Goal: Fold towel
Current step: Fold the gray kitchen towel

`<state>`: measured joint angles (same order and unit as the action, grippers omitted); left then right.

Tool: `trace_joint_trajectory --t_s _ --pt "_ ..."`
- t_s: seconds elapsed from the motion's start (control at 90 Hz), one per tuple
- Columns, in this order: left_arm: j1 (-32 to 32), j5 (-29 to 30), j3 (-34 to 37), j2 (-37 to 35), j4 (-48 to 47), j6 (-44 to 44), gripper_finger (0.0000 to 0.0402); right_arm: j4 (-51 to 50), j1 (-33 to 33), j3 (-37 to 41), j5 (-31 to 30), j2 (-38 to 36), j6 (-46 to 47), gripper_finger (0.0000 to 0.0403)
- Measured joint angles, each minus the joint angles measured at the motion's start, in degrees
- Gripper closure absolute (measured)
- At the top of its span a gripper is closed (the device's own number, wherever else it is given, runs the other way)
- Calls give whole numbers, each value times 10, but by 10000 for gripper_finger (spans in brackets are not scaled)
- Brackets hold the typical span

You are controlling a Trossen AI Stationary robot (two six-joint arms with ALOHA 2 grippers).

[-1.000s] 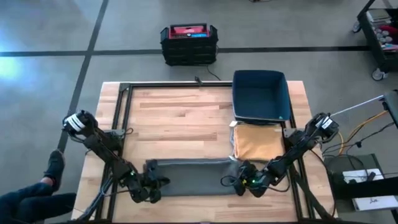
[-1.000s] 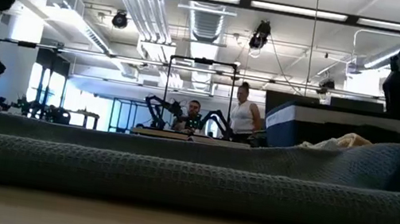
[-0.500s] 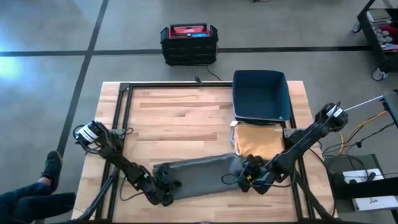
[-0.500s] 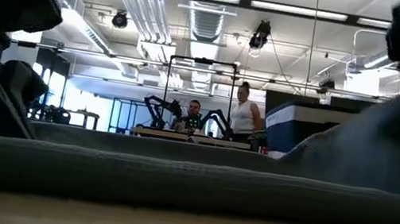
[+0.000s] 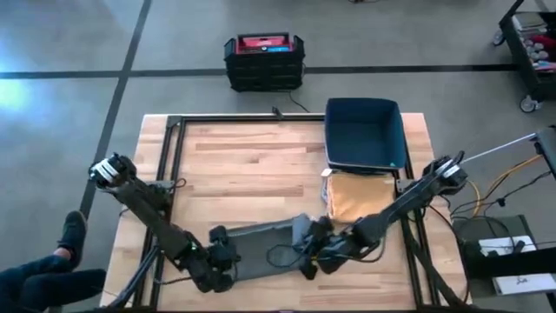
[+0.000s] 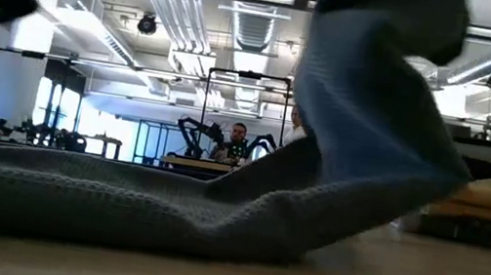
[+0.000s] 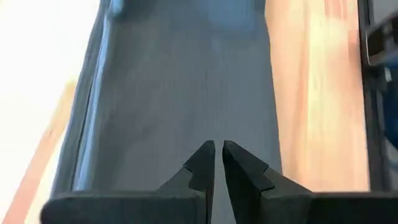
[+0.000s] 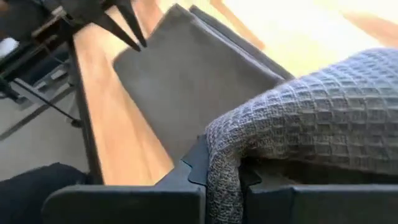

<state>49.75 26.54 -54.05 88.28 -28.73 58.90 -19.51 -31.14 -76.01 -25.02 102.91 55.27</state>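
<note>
Towel [image 5: 261, 236], grey and waffle-woven, lies as a long strip along the near edge of the table [image 5: 252, 165], its right end lifted and carried over toward the middle. The right gripper [image 5: 314, 252] holds that end: in its wrist view the fingers [image 8: 194, 163] are clamped with a thick fold of cloth draped over them. The left gripper [image 5: 219, 257] sits at the towel's other end; its wrist view shows its fingers [image 7: 202, 163] drawn almost together, pointing along the flat cloth with nothing between them.

Beyond the towel's right end lies a folded tan cloth [image 5: 360, 198], and beyond that a dark blue bin [image 5: 365, 132] at the table's far right corner.

Likely risk: nothing pins the left end, so the carried half could drag the whole strip sideways, and the fold may land skewed or bunched. A thick, uneven pinch could also slip out.

Half a second ago the right gripper was nearer the tan cloth with the towel barely raised; it has since travelled leftward, doubling the cloth, while the left gripper has drawn back slightly.
</note>
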Motion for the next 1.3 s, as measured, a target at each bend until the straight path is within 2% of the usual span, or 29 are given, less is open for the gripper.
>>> trace_joint_trajectory --t_s 0.111,0.278,0.411,0.622,0.789,0.967,1.2,1.3 --pt "51 -8 26 -15 -14 65 382 -3 16 -57 5 50 -41 403" --pt "104 -4 76 -13 7 140 382 0 42 -127 53 117 -79 403" --pt "108 14 122 -9 83 157 382 1 60 -176 82 167 -95 403" --pt "86 44 166 11 198 125 382 9 79 -276 126 253 -118 403" --pt "77 38 168 23 200 122 382 5 88 -373 160 320 -142 403" --pt "79 -28 140 12 173 123 382 -1 93 -451 171 373 -151 403" --pt "88 -68 89 -17 115 115 382 3 95 -470 176 388 -154 403" --pt "94 -43 69 -23 83 106 382 -6 95 -467 175 388 -153 403"
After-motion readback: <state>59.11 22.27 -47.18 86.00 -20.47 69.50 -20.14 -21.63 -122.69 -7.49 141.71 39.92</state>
